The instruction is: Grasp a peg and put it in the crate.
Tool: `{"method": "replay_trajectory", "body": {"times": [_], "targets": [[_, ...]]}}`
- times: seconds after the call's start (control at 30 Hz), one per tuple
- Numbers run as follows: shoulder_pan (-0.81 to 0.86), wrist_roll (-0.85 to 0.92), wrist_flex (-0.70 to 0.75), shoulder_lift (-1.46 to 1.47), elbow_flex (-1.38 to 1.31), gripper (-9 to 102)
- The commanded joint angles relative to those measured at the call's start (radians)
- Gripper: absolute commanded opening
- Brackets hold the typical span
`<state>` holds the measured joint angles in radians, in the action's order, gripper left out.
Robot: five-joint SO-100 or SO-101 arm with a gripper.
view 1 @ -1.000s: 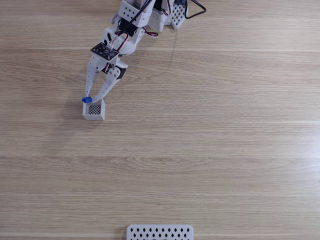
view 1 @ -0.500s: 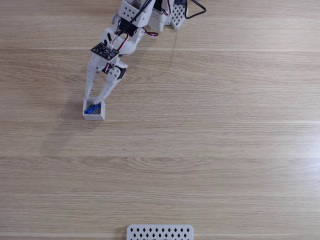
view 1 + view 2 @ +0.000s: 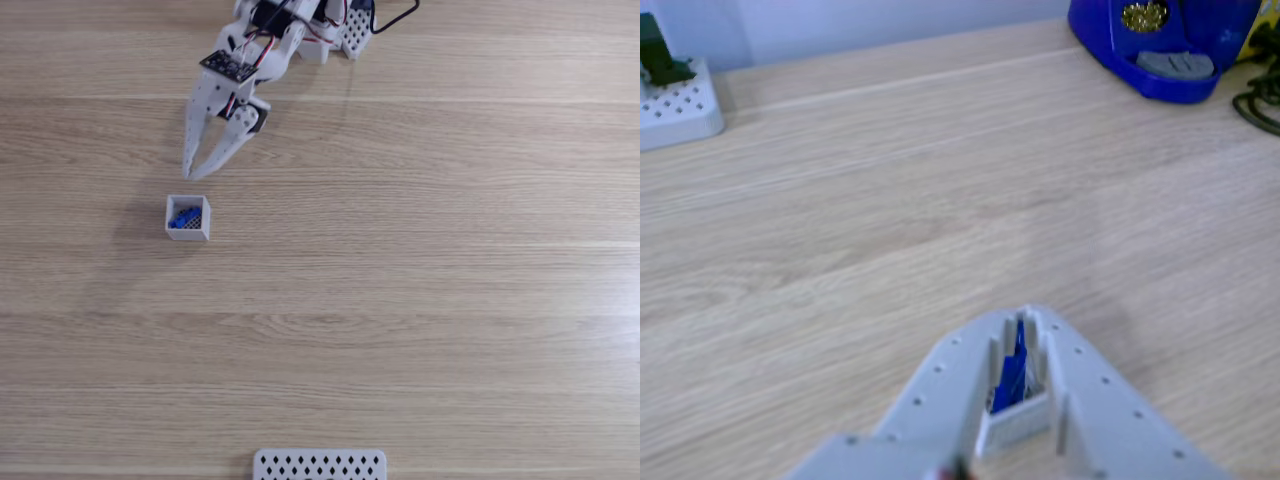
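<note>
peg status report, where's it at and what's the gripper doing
Gripper shut, empty, short of the crate. Peg inside the crate. Nothing in the way.

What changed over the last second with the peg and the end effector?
The peg was let go: a second ago it was pinched at the crate's rim, and now it lies inside the crate. The end effector pulled back up the fixed view toward the arm's base, clear of the crate, with its fingertips closed together. The crate and the perforated panel stayed put.

Bare table all round; only crate near claw
</note>
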<state>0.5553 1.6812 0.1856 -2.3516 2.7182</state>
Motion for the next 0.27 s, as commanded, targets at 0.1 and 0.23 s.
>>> {"method": "replay_trajectory", "body": {"times": [0.1,0.23], "targets": [[-0.014,0.006,0.244,-0.278,0.006,-1],[-0.014,0.008,0.333,-0.379,0.023,-1]]}}
